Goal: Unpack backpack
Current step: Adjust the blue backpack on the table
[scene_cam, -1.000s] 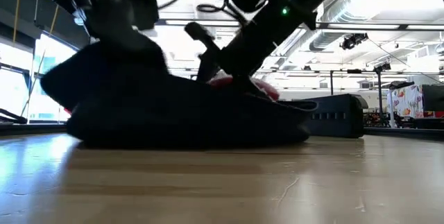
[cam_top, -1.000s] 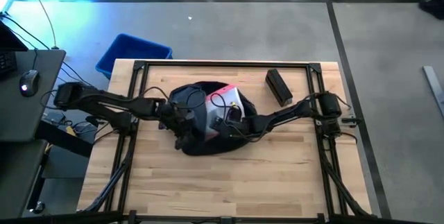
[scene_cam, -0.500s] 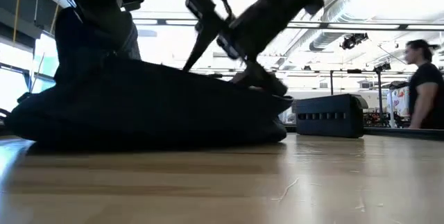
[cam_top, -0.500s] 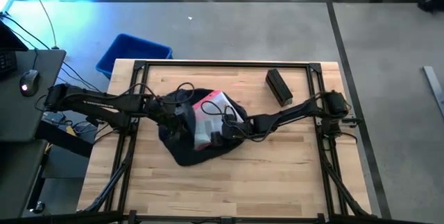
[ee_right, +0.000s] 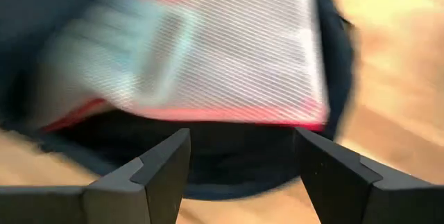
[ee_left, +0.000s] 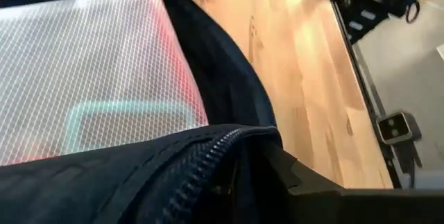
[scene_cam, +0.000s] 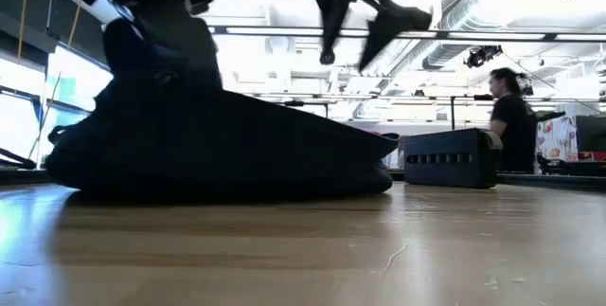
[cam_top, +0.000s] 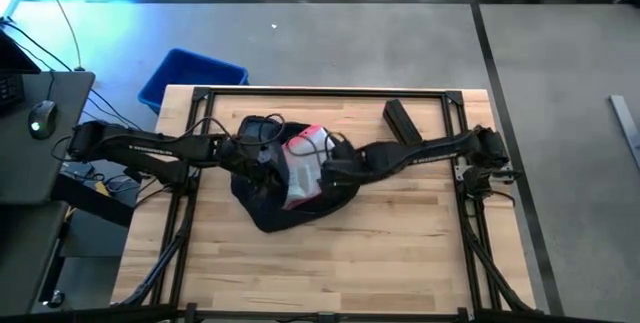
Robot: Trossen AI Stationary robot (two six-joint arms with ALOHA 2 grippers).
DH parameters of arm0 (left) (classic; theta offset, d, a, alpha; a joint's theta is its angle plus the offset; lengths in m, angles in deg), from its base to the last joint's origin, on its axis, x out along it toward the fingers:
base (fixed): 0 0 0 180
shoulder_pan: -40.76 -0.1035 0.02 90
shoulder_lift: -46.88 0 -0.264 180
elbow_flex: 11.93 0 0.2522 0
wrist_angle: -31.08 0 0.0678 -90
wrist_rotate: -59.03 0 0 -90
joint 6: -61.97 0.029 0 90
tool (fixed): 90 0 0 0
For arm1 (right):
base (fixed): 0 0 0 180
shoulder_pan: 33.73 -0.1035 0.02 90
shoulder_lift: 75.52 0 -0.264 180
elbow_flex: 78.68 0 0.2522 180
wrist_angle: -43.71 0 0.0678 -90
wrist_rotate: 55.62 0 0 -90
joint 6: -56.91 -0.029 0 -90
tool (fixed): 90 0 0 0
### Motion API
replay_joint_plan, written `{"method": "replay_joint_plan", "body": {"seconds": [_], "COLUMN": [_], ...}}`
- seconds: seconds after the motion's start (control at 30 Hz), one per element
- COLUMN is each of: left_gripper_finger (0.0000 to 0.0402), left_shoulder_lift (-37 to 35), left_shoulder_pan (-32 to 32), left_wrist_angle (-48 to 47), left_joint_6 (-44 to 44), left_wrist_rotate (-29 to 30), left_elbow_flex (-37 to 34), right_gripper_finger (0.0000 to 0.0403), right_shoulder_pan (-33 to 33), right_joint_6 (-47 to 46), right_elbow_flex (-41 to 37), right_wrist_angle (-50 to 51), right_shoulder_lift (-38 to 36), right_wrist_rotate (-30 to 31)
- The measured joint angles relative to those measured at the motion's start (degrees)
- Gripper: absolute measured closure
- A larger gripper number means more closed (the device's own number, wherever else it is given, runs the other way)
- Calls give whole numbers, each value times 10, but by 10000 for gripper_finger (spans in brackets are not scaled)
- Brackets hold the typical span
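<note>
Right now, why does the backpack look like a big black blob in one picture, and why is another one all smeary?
In the low view the backpack is a dark shape against bright ceiling lights and windows behind it. In the right wrist view the white mesh pouch is smeared by motion blur.

Two dark arms, looping black cables

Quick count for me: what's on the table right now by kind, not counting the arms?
Backpack: 1, dark navy, open
Mesh pouch: 1, white and pink, showing in the backpack's opening
Black box: 1, near the table's far edge
Total: 3
</note>
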Motion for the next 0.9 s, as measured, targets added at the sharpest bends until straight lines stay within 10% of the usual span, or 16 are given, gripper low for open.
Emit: {"method": "replay_joint_plan", "body": {"seconds": [0.2,0.37,0.7,0.9], "left_gripper_finger": [390,394,401,401], "left_shoulder_lift": [67,71,-30,-124], "left_shoulder_pan": [-15,-11,8,7], "left_wrist_angle": [23,-147,-337,-311], "left_joint_6": [0,18,57,-1], "left_wrist_rotate": [-20,-5,75,68], "left_elbow_flex": [2,36,36,68], "right_gripper_finger": [170,198,245,353], "right_shoulder_pan": [47,69,76,64], "right_joint_6": [26,-3,-58,-77], "right_elbow_flex": [-68,-114,-197,-194], "right_wrist_angle": [5,25,-101,-94], "right_shoulder_lift": [2,2,1,1], "right_wrist_rotate": [-94,-114,-119,-93]}}
